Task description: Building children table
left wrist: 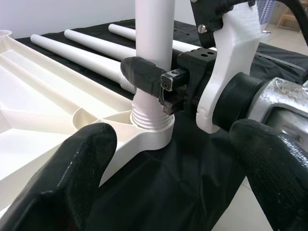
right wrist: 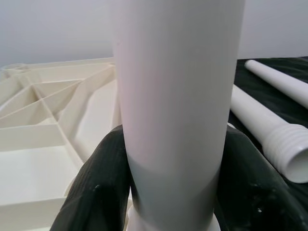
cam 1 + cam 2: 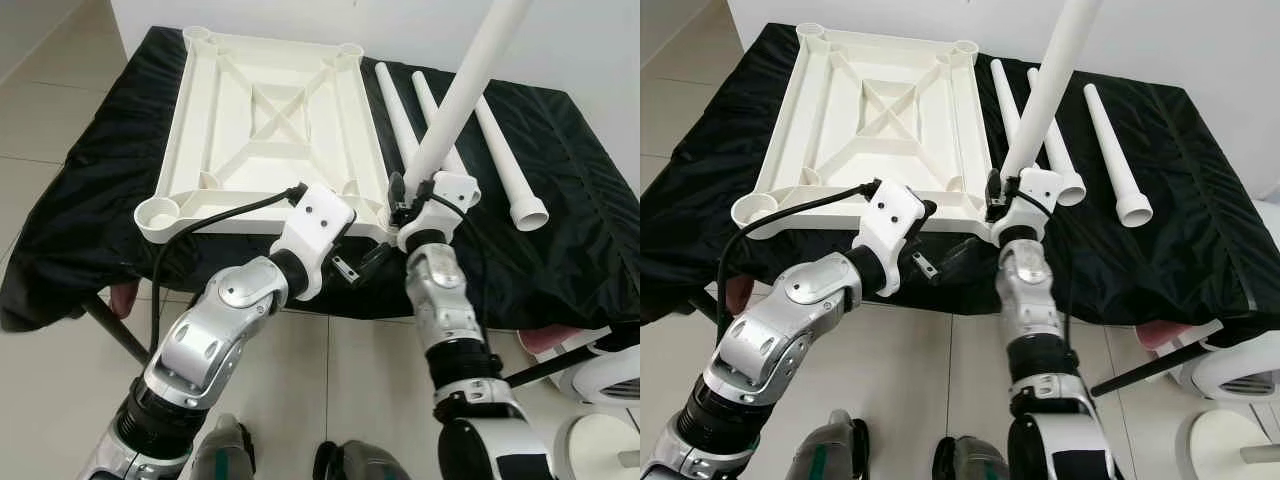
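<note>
The right gripper point(image 3: 404, 203) is clamped around a white table leg point(image 3: 455, 96), its threaded end resting in the near right corner socket point(image 1: 150, 129) of the upturned tabletop point(image 3: 270, 120), which lies on a black cloth point(image 3: 540, 240). The left gripper point(image 3: 370, 255) hovers beside it, fingers spread, gripping nothing. The leg stands upright; turned crooked, the threads may cross and jam. This corner sits at the cloth's near edge, three spare legs point(image 3: 500, 150) lying close alongside.

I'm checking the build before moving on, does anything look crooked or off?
Yes. The leg held by the right gripper stands upright in its corner socket of the tabletop, with its threads still showing, so it is not seated.
</note>
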Robot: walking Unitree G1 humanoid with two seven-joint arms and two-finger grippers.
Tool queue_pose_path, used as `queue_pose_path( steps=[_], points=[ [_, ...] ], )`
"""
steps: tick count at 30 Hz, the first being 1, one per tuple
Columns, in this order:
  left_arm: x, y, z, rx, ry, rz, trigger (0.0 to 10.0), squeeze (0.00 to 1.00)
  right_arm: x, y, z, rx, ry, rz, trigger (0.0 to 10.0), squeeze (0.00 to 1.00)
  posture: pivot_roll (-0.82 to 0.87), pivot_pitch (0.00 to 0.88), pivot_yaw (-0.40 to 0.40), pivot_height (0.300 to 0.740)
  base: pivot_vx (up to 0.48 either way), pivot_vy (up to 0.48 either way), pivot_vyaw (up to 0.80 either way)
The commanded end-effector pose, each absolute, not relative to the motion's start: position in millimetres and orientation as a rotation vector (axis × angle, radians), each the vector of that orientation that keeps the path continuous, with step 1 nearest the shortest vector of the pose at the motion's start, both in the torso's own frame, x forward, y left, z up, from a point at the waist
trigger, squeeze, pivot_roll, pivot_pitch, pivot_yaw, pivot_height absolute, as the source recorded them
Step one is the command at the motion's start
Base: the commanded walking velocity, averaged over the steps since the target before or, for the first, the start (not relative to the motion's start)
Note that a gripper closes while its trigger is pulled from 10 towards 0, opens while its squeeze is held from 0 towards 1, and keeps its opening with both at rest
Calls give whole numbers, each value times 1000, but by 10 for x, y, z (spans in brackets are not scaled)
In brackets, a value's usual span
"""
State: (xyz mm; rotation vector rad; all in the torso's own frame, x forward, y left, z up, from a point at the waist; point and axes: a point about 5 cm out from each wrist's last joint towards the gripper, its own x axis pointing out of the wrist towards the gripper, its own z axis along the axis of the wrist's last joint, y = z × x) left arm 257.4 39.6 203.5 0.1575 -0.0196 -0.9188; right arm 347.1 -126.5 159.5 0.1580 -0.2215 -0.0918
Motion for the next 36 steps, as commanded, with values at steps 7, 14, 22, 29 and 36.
queue_pose_path(
  steps=[7,14,22,29,36],
  points=[
    [2558,381,2035,159,-19,-921,10000,0,3408,-1332,1388,144,-121,-192,10000,0,124,76,-113,740,0,0,0],
    [2546,375,2028,158,-19,-921,10000,0,3361,-1286,1402,155,-139,-123,10000,1000,127,70,-120,740,0,0,0],
    [2539,371,2025,156,-19,-921,10000,0,3358,-1254,1397,155,-142,-32,10000,0,128,63,-122,740,0,0,0],
    [2542,363,2025,157,-22,-923,10000,0,3400,-1289,1408,180,-139,185,10000,0,127,58,-123,740,0,0,0],
    [2545,357,2022,158,-21,-925,10000,0,3544,-1602,1501,68,-135,279,10000,0,129,54,-125,740,0,0,0]
  ],
)
